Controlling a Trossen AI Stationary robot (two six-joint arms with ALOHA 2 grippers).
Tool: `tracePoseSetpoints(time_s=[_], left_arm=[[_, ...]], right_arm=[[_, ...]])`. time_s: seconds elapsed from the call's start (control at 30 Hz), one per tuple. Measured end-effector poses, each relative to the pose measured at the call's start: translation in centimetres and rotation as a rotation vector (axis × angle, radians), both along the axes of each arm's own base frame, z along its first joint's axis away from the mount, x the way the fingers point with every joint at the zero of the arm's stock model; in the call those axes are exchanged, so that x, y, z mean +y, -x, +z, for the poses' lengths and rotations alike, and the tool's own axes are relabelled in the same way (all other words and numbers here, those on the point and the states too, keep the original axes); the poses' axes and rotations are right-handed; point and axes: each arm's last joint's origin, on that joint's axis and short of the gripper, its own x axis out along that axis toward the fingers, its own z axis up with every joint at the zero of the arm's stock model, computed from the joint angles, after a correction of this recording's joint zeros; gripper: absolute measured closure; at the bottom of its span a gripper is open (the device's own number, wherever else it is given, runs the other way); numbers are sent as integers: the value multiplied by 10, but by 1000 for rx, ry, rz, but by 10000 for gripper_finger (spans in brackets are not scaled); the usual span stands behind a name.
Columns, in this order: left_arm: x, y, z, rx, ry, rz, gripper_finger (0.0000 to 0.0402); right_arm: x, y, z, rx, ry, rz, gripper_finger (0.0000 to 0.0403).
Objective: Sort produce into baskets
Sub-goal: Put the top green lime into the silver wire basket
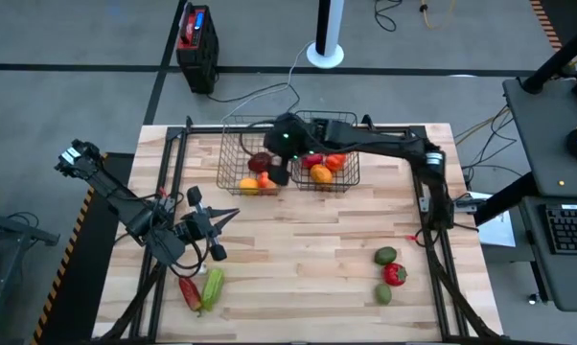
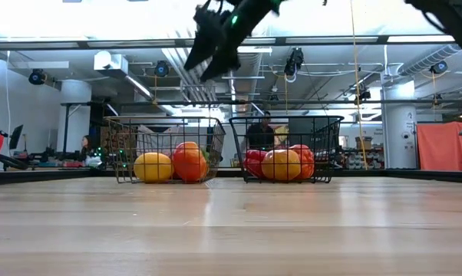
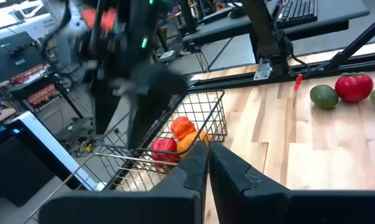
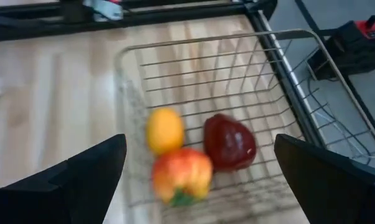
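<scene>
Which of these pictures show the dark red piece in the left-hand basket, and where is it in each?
High view: dark red piece in the left basket, at the open right gripper.
Low view: not tellable; only a yellow piece and an orange-red piece show in that basket.
Left wrist view: cannot tell; the right arm blocks that basket.
Right wrist view: centre, beside the yellow and orange-red pieces.
Shared landmark: the yellow piece.

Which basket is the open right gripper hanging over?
The left basket, holding a dark red piece, a yellow one and an orange-yellow pepper. The right gripper hangs open above it, not the right basket.
</scene>
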Motion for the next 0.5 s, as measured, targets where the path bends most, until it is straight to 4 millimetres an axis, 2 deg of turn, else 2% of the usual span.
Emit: tracePoseSetpoints(time_s=[0.2, 0.5], left_arm=[[-2, -1, -1, 4, 56, -55, 402], [-7, -5, -7, 14, 173, -127, 402]], right_arm=[[46, 28, 29, 2, -34, 59, 3], [130, 75, 10, 111, -81, 124, 3]])
